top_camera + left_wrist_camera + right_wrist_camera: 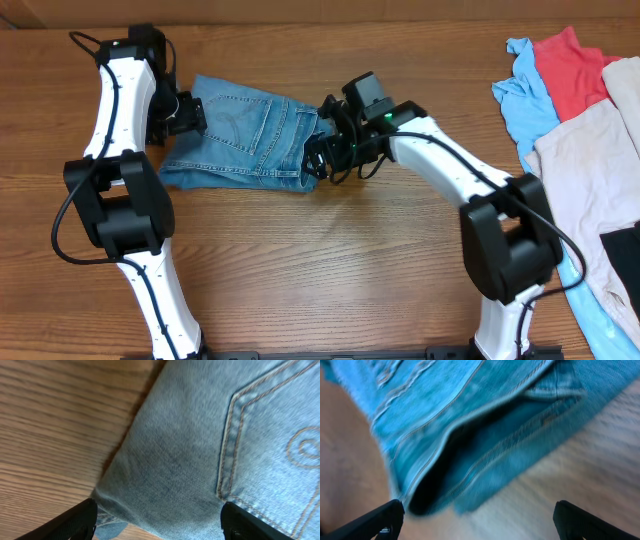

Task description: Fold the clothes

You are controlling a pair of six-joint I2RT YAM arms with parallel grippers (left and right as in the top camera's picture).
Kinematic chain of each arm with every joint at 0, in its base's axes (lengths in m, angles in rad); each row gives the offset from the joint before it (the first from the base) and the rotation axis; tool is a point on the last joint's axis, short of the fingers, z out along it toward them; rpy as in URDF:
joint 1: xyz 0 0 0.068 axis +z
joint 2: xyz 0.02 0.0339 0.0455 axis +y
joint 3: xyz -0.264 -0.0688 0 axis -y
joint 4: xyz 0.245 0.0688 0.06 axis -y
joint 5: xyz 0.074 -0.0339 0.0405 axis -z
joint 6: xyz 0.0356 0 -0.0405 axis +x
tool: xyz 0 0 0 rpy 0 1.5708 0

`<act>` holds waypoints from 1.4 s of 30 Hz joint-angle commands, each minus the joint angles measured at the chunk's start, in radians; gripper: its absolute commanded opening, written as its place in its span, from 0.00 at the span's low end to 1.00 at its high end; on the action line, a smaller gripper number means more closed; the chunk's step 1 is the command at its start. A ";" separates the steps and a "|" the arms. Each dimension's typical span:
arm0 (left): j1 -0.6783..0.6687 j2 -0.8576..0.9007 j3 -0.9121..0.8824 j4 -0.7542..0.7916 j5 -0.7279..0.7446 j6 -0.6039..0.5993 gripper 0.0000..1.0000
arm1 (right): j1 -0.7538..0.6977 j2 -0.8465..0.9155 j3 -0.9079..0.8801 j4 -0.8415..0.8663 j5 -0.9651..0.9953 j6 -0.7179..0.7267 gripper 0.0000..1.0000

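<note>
The light blue jeans (245, 140) lie folded into a compact bundle on the table, left of centre, with a stitched back pocket (280, 445) facing up. My left gripper (190, 112) is at the bundle's left edge. In the left wrist view this gripper (157, 522) is open, with its fingers (75, 520) wide apart and a denim fold spread between them. My right gripper (318, 152) is at the bundle's right end. In the right wrist view it (480, 522) is open over bare wood, and the layered waistband edge (470, 455) lies just ahead of it.
More clothes are piled at the table's right edge: a light blue garment (525, 95), a red one (570, 65) and a beige one (590, 170), with a black patch (620, 255) below. Bare wooden tabletop (330, 260) lies in front of the jeans.
</note>
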 commanded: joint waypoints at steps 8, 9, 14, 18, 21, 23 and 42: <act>-0.005 -0.029 -0.016 -0.006 -0.002 0.018 0.82 | 0.005 0.105 -0.002 0.163 -0.101 0.128 1.00; -0.005 -0.029 -0.016 -0.011 -0.002 0.018 0.82 | 0.013 0.121 -0.002 0.164 -0.105 0.131 1.00; -0.005 -0.029 -0.015 -0.041 0.000 0.018 0.82 | 0.069 0.141 -0.002 0.151 -0.116 0.135 0.32; -0.005 -0.029 -0.015 -0.092 0.030 0.018 0.84 | 0.128 0.141 -0.002 0.111 -0.143 0.146 0.04; -0.005 -0.029 -0.015 -0.126 0.069 0.018 0.85 | 0.202 0.141 -0.002 0.093 -0.199 0.173 0.04; -0.005 -0.029 -0.015 -0.152 0.090 0.015 0.85 | 0.262 0.141 -0.002 0.101 -0.227 0.172 0.04; 0.075 -0.029 -0.015 -0.274 0.058 -0.156 0.94 | 0.151 -0.122 0.022 -0.255 0.145 0.132 0.54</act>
